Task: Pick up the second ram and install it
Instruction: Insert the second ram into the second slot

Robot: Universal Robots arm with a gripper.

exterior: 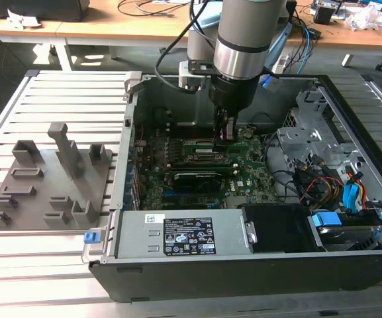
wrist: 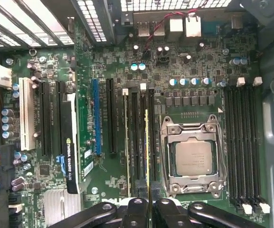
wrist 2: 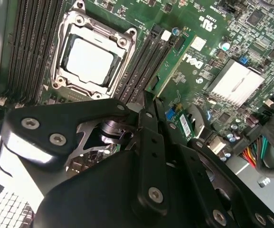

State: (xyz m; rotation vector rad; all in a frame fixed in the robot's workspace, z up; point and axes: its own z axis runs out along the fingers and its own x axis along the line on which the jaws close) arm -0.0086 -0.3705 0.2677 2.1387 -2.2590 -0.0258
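Slatted metal bench [exterior: 58,252] carried open computer case [exterior: 349,119] with motherboard [exterior: 243,169] inside; grey holder tray [exterior: 38,199] sat beside case. Gripper [wrist: 148,202] reached down into case. Jaws pinched second ram [wrist: 146,152] edge-on, stick held above memory slot just beside CPU socket [wrist: 192,159].

Silver-grey arm [exterior: 243,33], black screwed end effector [wrist 2: 148,107].

The arm reaches down into the open computer case [exterior: 243,265], its gripper [exterior: 225,132] low over the motherboard [exterior: 204,165], possibly touching it. A grey holder tray [exterior: 45,192] lies well left.
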